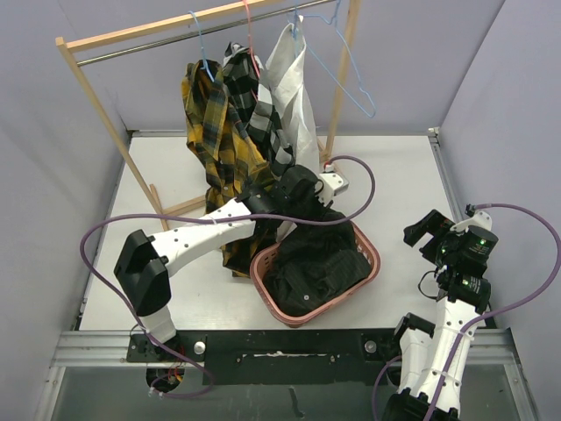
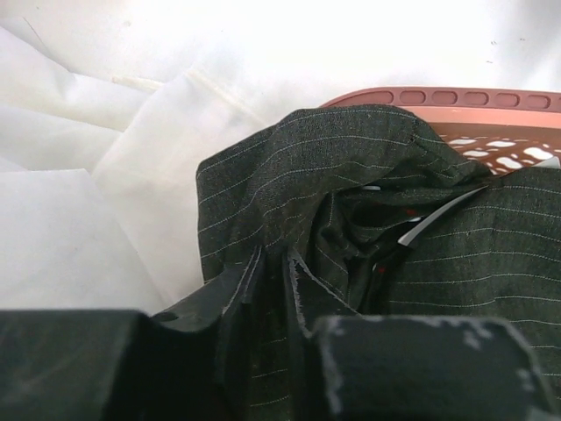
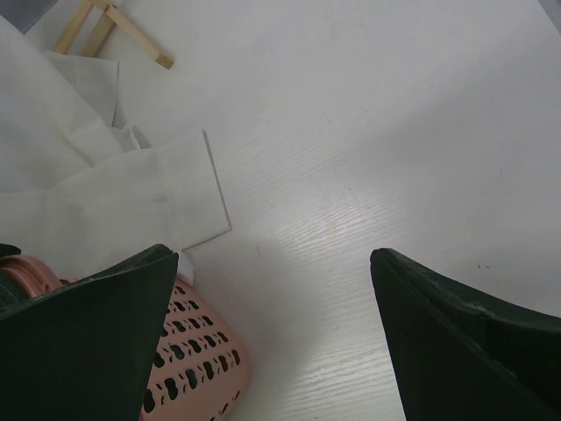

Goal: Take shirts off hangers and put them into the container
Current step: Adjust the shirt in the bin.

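I have the left end effector [image 2: 267,316] pinched on a fold of the black shirt [image 1: 317,263]. It sits at the 11 o'clock rim of the container [image 1: 372,255], which stands on the bench [image 1: 394,175]. Most of that shirt lies heaped inside, but the wrist view shows one flap draped over the rim onto the hem of the white shirt [image 2: 105,175].

I judge the step to be gathering that flap in. I'd lift only enough to clear the rim, carry it toward 4 o'clock over the heap, and let go low so it doesn't slide back out. The white cloth lies just under the pinch, so I'd check I haven't caught it too. A sideways drag could shove the light basket.

The right end effector [image 3: 276,342] hangs spread and empty over bare bench at 3 o'clock. The yellow plaid shirt [image 1: 215,132] and the check shirt [image 1: 250,96] hang at 12 o'clock, not yet taken.
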Available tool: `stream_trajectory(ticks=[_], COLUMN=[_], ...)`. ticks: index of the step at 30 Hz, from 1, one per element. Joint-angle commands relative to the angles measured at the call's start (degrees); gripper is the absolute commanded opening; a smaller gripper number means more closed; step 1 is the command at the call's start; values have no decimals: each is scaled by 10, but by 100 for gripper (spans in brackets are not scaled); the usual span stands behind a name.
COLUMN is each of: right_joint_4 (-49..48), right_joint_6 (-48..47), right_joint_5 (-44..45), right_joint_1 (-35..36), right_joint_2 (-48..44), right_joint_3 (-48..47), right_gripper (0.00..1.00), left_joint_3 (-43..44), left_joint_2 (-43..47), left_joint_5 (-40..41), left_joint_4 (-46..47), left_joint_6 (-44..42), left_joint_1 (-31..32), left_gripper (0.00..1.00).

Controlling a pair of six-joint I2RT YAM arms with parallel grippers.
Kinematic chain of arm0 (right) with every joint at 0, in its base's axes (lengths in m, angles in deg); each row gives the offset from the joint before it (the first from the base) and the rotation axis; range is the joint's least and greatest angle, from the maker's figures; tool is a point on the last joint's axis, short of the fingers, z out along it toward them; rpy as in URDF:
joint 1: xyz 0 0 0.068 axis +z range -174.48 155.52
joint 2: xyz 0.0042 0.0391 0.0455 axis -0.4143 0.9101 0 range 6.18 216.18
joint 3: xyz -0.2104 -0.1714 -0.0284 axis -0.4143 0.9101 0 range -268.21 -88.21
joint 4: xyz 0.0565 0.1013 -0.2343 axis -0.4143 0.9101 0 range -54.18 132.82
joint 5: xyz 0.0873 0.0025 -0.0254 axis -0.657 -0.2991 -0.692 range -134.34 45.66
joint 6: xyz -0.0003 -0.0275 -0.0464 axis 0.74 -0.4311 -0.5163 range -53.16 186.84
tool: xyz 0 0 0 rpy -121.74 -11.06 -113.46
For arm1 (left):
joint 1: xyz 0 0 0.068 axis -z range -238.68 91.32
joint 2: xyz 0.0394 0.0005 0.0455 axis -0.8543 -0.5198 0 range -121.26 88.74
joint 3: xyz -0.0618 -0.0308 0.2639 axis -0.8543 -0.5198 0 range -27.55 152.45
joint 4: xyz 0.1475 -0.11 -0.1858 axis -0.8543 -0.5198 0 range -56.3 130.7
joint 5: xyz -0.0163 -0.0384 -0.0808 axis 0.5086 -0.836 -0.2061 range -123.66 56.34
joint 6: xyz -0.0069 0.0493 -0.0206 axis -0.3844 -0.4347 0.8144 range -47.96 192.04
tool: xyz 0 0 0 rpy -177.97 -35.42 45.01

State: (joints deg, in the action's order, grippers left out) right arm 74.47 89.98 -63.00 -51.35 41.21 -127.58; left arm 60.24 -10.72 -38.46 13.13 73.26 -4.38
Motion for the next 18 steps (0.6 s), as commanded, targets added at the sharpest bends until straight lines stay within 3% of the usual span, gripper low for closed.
stream_trajectory(ticks=[1,7,18], right_joint_4=[-24,-24,-23], right_joint_6=[1,1,2], right_joint_5=[-7,-7,-6], right_joint_1=[0,0,0], right_joint_2=[-1,-1,-3], right_joint_3=[-2,-2,-3], right_gripper=[97,97,97], left_joint_3=[0,-19,-41], left_joint_2=[2,41,130], left_joint_5=[-4,-30,0], left_joint_4=[42,72,88], left_joint_6=[-2,13,-1], left_joint_1=[0,3,41], left_gripper=[9,0,0])
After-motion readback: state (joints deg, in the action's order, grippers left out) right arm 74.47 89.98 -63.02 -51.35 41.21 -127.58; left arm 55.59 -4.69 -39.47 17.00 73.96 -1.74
